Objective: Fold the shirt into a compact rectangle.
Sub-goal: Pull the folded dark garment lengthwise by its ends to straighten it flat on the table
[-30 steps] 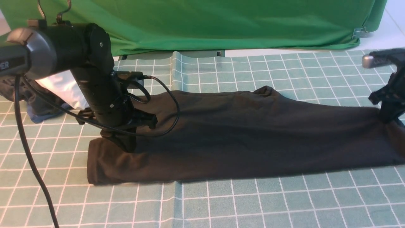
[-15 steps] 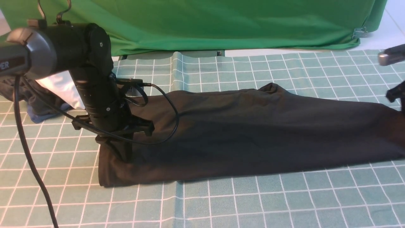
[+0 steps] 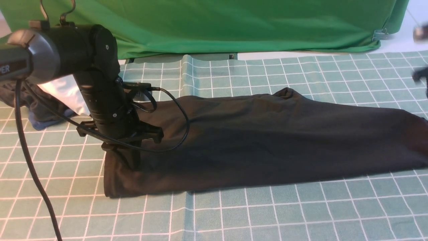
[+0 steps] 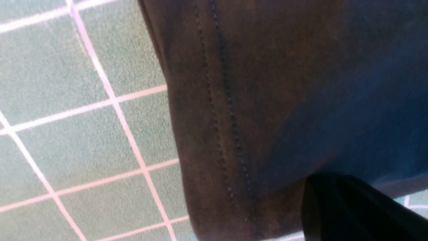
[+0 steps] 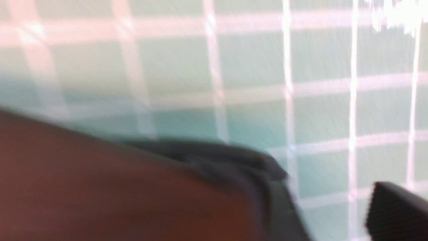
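The counter is wearing a teal grid cloth [image 3: 267, 217] with white lines, and a seam is running through it toward the camera. A green backdrop [image 3: 234, 23] is hanging along the far edge, with pale floor showing past its right corner. At the far left, a white garment [image 3: 67, 93] and a dark bundle [image 3: 36, 113] are lying behind the left arm [image 3: 100, 87], whose cable [image 3: 30, 167] is trailing down toward the near edge.

The shirt [image 3: 267, 144] is lying across the middle of the counter as 1 long dark band, reaching from beside the left arm to the right edge of the front view, with a small peak of fabric sticking up on its far side.

The left fingers [image 3: 132, 160] are pointing down and pinching the shirt's left end, closed tight on the fabric. The left wrist view is showing the stitched hem [image 4: 220, 134] right in front of 1 dark finger.

The right arm [image 3: 422, 76] is showing only as a blur at the right edge, raised clear of the shirt. In the blurred right wrist view, 1 of the right fingers [image 5: 394, 211] is showing apart from the shirt's edge; whether they are open or closed cannot be told.
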Robot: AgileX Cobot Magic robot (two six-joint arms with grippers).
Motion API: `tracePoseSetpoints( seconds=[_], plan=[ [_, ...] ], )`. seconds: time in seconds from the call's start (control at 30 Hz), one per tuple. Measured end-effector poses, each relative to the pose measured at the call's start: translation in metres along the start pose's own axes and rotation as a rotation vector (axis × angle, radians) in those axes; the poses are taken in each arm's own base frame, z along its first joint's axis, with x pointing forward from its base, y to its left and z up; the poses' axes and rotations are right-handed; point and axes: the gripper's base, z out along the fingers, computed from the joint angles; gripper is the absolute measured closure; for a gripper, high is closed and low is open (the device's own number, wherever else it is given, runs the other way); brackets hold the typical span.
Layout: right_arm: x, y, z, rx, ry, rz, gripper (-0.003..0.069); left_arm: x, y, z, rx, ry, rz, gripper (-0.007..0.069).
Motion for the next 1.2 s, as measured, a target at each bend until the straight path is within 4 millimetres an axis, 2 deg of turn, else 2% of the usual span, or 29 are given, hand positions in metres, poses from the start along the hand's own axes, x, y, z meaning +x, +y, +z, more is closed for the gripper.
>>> tracePoseSetpoints(
  seconds=[0.03, 0.1, 0.2, 0.3, 0.33, 0.37, 0.4, 0.43, 0.5, 0.57, 0.6, 0.63, 0.7, 0.8, 0.9, 0.97, 1.0, 1.2],
  plan=[
    [-0.007, 0.013, -0.011, -0.082, -0.062, -0.023, 0.0515, -0.001, 0.000, 0.000, -0.001, -0.012, 0.000, 0.0617],
    [-0.015, 0.036, -0.021, -0.241, -0.133, -0.080, 0.0592, -0.002, 0.000, 0.000, -0.001, -0.025, 0.000, 0.0617],
    [-0.023, 0.078, -0.024, -0.464, -0.189, -0.181, 0.0631, -0.002, 0.000, 0.000, 0.005, -0.027, -0.003, 0.0617],
    [-0.028, 0.114, -0.009, -0.527, -0.195, -0.270, 0.0632, -0.002, -0.001, 0.000, 0.006, -0.026, -0.003, 0.0617],
    [-0.028, 0.119, -0.006, -0.531, -0.192, -0.278, 0.0629, -0.002, -0.001, 0.000, 0.006, -0.025, -0.003, 0.0617],
    [-0.028, 0.128, 0.000, -0.538, -0.183, -0.298, 0.0621, -0.002, -0.001, 0.000, 0.006, -0.024, -0.003, 0.0617],
    [-0.027, 0.145, 0.013, -0.552, -0.161, -0.339, 0.0585, -0.002, -0.001, 0.000, 0.007, -0.018, -0.004, 0.0617],
    [-0.026, 0.149, 0.017, -0.556, -0.154, -0.349, 0.0571, -0.002, -0.001, 0.000, 0.007, -0.018, -0.004, 0.0617],
    [-0.022, 0.171, 0.035, -0.550, -0.138, -0.434, 0.0468, 0.000, -0.001, 0.000, 0.009, -0.003, -0.004, 0.0617],
    [-0.021, 0.179, 0.041, -0.539, -0.140, -0.466, 0.0398, 0.000, -0.001, 0.000, 0.010, 0.005, -0.004, 0.0617],
    [-0.020, 0.189, 0.049, -0.506, -0.152, -0.514, 0.0308, 0.001, -0.001, 0.000, 0.010, 0.015, -0.004, 0.0617],
    [-0.020, 0.194, 0.054, -0.471, -0.161, -0.547, 0.0254, 0.002, -0.001, 0.000, 0.011, 0.021, -0.004, 0.0617],
    [-0.020, 0.199, 0.058, -0.440, -0.177, -0.579, 0.0214, 0.003, -0.001, 0.000, 0.011, 0.028, -0.004, 0.0617],
    [-0.021, 0.205, 0.067, -0.387, -0.195, -0.626, 0.0213, 0.003, -0.001, 0.000, 0.012, 0.035, -0.004, 0.0617],
    [-0.020, 0.206, 0.074, -0.367, -0.198, -0.643, 0.0269, 0.003, -0.001, 0.000, 0.012, 0.038, -0.004, 0.0617],
    [-0.020, 0.206, 0.077, -0.363, -0.194, -0.645, 0.0328, 0.003, -0.001, 0.000, 0.013, 0.038, -0.004, 0.0617],
    [-0.019, 0.207, 0.080, -0.361, -0.190, -0.647, 0.0380, 0.003, -0.002, 0.000, 0.019, 0.038, -0.007, 0.0617],
    [-0.017, 0.207, 0.086, -0.365, -0.171, -0.647, 0.0463, 0.003, -0.006, 0.000, 0.061, 0.035, -0.023, 0.0617]
  ],
)
